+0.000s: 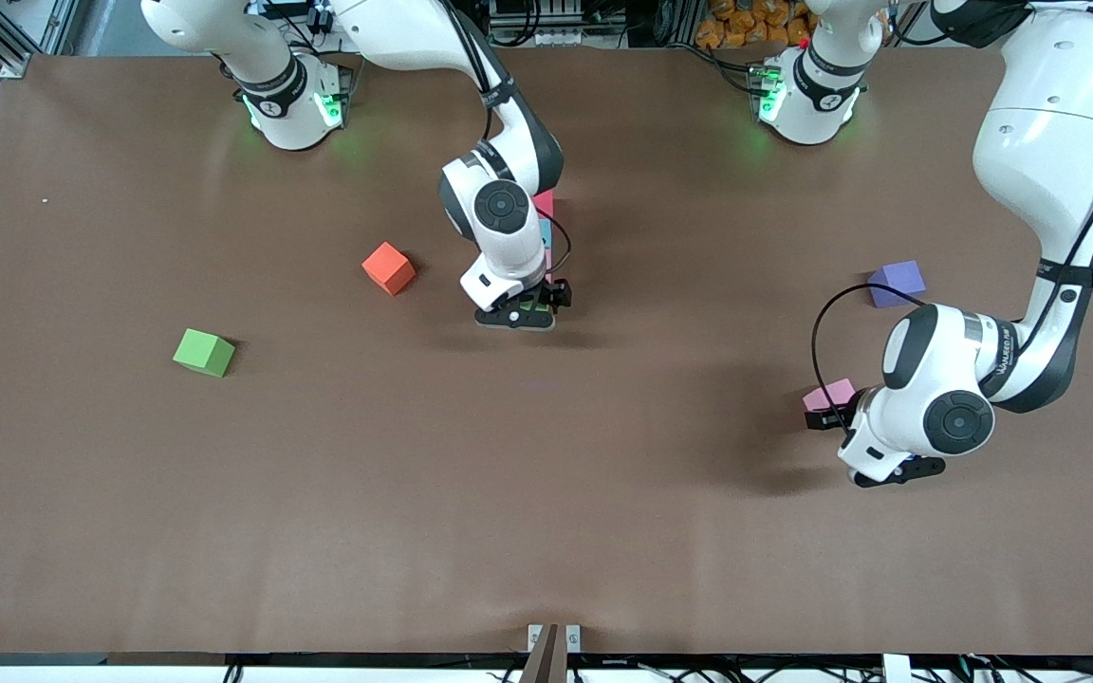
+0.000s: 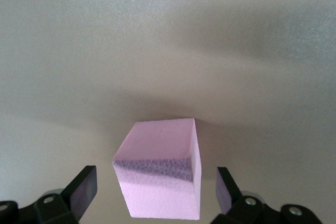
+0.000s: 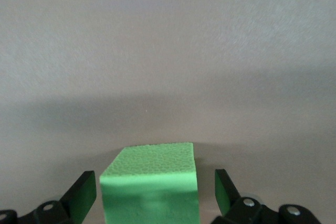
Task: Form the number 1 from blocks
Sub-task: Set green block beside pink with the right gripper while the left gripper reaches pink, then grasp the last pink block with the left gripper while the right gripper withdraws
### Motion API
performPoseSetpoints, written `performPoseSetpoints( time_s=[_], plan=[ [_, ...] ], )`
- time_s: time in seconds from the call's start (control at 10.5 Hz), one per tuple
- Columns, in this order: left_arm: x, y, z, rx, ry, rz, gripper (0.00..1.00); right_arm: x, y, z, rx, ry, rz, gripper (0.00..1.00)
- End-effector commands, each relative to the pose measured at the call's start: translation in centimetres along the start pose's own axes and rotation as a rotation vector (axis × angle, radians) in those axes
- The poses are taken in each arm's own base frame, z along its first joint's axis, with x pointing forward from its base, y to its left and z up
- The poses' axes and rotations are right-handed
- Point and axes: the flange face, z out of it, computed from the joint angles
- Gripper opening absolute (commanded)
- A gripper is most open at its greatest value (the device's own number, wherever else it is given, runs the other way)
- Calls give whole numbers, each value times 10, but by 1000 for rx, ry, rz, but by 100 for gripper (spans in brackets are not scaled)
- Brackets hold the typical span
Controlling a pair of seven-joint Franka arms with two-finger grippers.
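Counting two green blocks (image 1: 204, 352), perhaps two pink (image 1: 829, 394).

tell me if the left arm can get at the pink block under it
Probably yes: the left claw is open with a finger on each side of the pink block, neither touching it, and nothing lies between them.

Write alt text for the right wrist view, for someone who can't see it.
A green block sits on the brown table between the right gripper's open fingers, with a gap on each side. Nothing else is in view.
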Motion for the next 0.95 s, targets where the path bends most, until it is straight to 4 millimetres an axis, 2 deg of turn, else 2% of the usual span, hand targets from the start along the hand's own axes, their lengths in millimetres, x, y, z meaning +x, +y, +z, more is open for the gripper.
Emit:
performPoseSetpoints(
  time_s=[0.0, 0.19, 0.48, 0.57, 0.67, 0.76, 0.86],
  plan=[
    [-6, 6, 9, 34, -22, -13, 100, 29, 35, -69, 94, -14, 83, 100],
    [-7, 11, 23, 42, -40, -16, 100, 72, 81, -108, 131, -6, 142, 100],
    [-5, 13, 35, 46, -50, -9, 98, 141, 178, -144, 53, 51, 0, 100],
    [-3, 7, 34, 45, -49, -7, 16, 156, 205, -157, 39, 68, -53, 100],
    [-3, 7, 34, 44, -49, -8, 0, 170, 232, -178, 42, 94, -83, 100],
    [-3, 7, 31, 45, -44, -5, 0, 180, 259, -195, 30, 112, -96, 100],
    [-4, 9, 29, 48, -39, -1, 0, 183, 276, -214, 6, 116, -117, 100]
  ],
)
